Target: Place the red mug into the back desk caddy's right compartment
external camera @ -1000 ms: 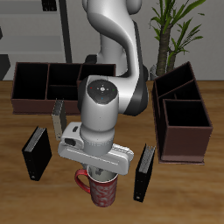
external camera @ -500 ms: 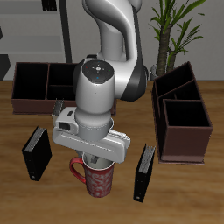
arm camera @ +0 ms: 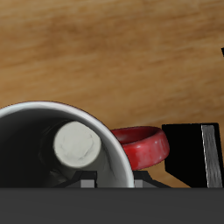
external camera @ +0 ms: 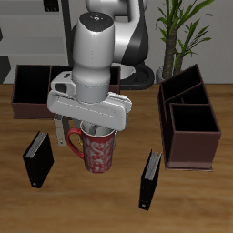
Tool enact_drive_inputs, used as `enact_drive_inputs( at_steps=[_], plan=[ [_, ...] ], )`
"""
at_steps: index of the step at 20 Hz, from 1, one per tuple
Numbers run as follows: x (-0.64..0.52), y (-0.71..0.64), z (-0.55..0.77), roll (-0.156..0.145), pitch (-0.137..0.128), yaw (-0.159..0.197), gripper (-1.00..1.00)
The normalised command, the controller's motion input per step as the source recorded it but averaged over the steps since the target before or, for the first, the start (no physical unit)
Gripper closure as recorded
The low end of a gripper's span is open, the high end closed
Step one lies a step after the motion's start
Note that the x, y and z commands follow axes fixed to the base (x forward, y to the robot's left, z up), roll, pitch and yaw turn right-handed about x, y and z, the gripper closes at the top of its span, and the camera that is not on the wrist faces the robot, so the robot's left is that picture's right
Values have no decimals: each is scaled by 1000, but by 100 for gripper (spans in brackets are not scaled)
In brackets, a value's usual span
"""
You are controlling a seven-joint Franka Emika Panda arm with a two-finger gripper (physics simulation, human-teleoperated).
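Note:
The red mug (external camera: 96, 150), with a pale swirly pattern, hangs above the table in my gripper (external camera: 96, 132), which is shut on its rim. In the wrist view I see its light grey inside (arm camera: 35, 131), its red handle (arm camera: 140, 145) and one finger (arm camera: 75, 144) reaching into it. The back desk caddy (external camera: 36, 91) is a long dark-brown box farther back than the mug, its long side facing the camera. My arm hides the middle of it, and the right compartment shows only in part.
Two black books stand on the table, one (external camera: 36, 159) beside the mug and one (external camera: 150, 179) nearer the front edge, also in the wrist view (arm camera: 198, 156). A second dark-brown caddy (external camera: 189, 123) stands end-on. A plant (external camera: 179, 27) is at the back.
My gripper has risen with the red mug, lifting it off the table, and has carried it back toward the back caddy.

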Motion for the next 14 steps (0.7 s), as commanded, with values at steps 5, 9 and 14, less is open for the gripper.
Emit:
enact_drive_inputs(
  at_steps=[5,9,14],
  plan=[
    [-495,-83,580,5,-37,24,100],
    [-513,-26,448,7,-8,5,100],
    [-581,84,332,-18,-23,28,100]
  ],
)
